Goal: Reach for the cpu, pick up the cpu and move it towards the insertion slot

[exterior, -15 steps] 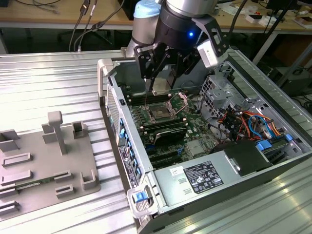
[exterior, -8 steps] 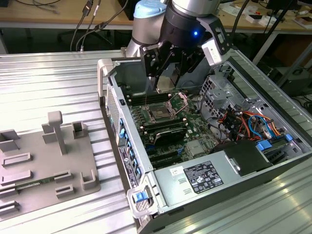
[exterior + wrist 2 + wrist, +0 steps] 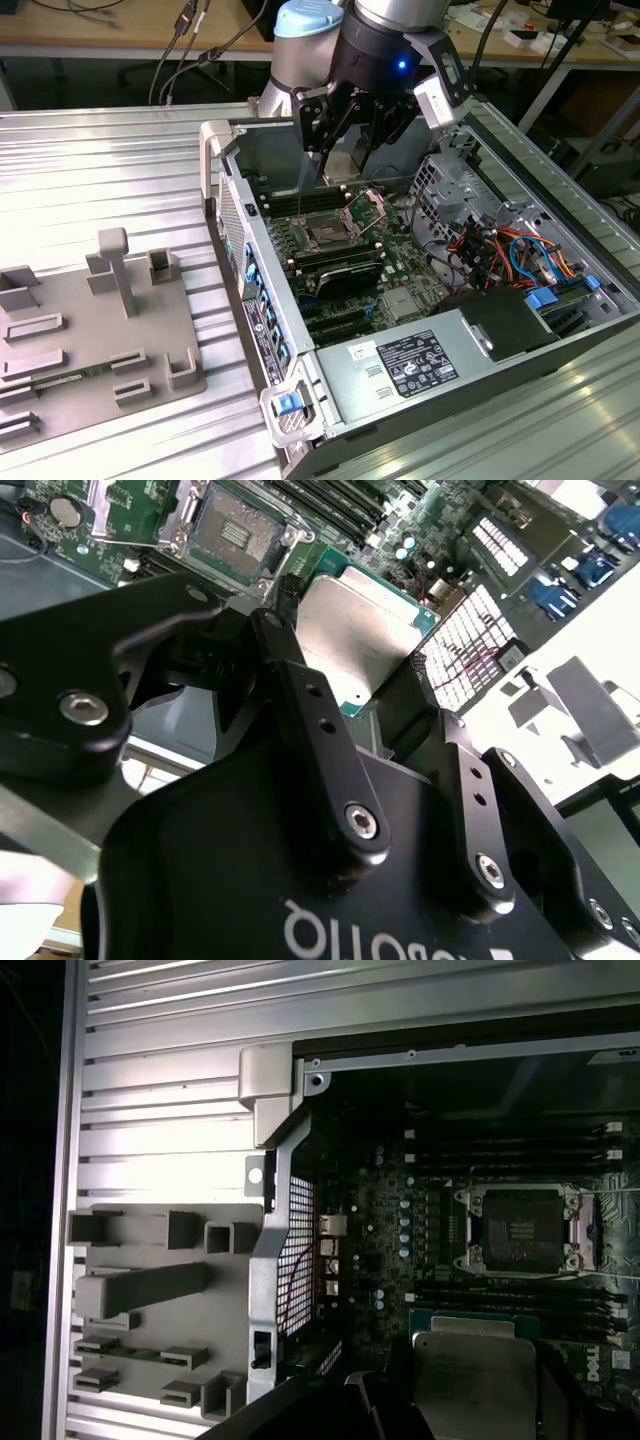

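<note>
My gripper [image 3: 347,160] hangs over the far end of the open computer case, shut on the cpu [image 3: 350,168]. The cpu [image 3: 360,630] is a flat silvery square with a thin green rim, pinched at two opposite edges between the black fingers [image 3: 290,670]. It is held in the air above the motherboard, short of the insertion slot [image 3: 330,233]. In both wrist views the insertion slot [image 3: 235,525] [image 3: 520,1230] lies open, with a dark centre inside a silver frame. In the first wrist view the cpu [image 3: 475,1380] sits just beside the slot.
A grey plastic tray [image 3: 90,330] with recesses and upright posts lies on the ribbed metal table at the exterior view's left. Case walls [image 3: 235,200] ring the board. Long black memory slots [image 3: 340,265], a power supply [image 3: 410,365] and coloured cables [image 3: 495,250] fill the case.
</note>
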You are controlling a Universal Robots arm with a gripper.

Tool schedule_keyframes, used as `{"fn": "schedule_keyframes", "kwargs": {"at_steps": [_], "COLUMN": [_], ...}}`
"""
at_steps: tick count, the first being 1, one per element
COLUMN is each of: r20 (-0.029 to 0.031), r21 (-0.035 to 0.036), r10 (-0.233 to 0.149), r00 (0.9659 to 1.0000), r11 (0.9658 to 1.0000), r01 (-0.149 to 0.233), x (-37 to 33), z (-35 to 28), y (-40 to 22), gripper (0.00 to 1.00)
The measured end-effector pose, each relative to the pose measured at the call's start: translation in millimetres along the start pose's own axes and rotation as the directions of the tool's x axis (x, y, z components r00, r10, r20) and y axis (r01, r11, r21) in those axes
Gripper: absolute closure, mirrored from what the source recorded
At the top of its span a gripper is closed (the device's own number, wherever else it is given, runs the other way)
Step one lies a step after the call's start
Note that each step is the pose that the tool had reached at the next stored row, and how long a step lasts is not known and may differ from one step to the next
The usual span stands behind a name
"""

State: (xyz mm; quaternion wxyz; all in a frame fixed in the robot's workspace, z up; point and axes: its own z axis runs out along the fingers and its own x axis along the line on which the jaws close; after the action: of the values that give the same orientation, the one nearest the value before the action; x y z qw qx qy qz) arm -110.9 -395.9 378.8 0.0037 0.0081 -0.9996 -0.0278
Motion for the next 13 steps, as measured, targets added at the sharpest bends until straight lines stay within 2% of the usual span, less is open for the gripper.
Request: {"fn": "schedule_keyframes", "kwargs": {"at_steps": [13], "r20": [0.0000], "r21": [-0.0003], "r10": [0.000], "r00": [1.0000], "r11": [1.0000], "r01": [0.000], "x": [-14.2], "z": [3.9], "y": [13.2], "gripper": [0.45]}}
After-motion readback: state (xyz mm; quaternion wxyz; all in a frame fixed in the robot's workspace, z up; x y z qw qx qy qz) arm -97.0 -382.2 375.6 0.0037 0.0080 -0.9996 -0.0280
